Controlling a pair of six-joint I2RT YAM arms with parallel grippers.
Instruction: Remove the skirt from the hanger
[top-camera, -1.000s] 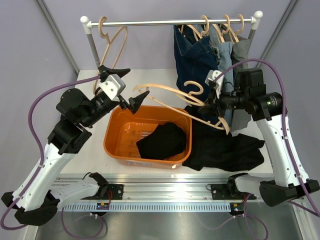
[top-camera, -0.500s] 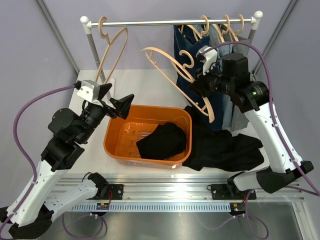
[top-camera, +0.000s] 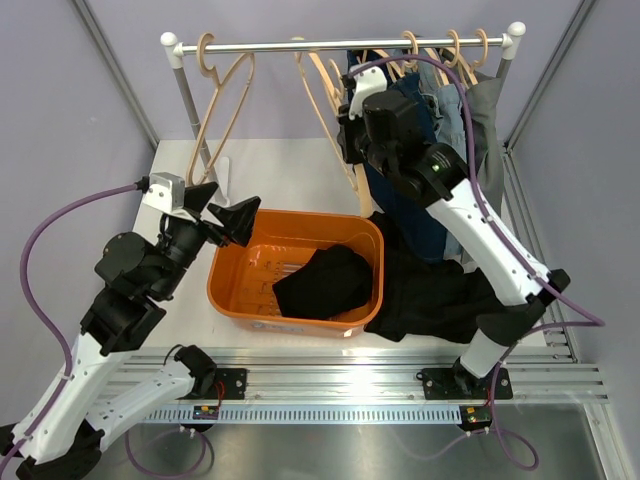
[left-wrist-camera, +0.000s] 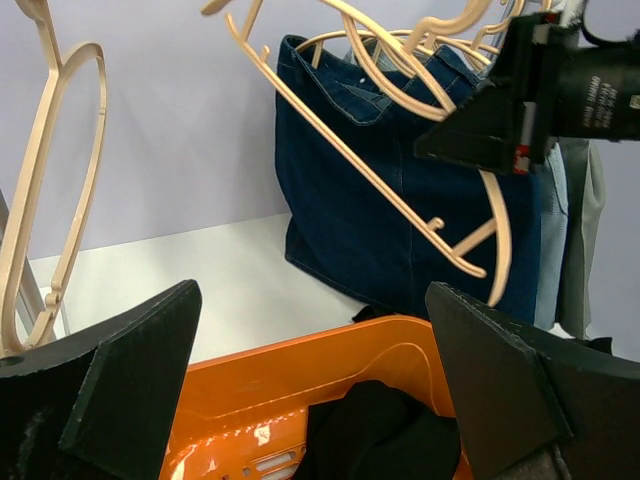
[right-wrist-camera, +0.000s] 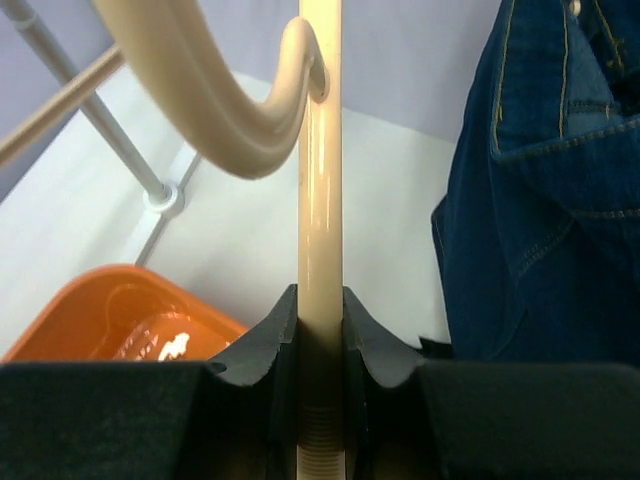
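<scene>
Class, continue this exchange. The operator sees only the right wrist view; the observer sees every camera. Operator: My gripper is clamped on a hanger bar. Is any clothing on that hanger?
Observer: No. From above, the hanger is bare, held up beside the rail.
Operator: Anything in the orange basket?
Observer: Yes, a black garment lies in the basket.
Operator: What about the left gripper?
Observer: The left gripper is open and empty, near the basket's far left corner.
</scene>
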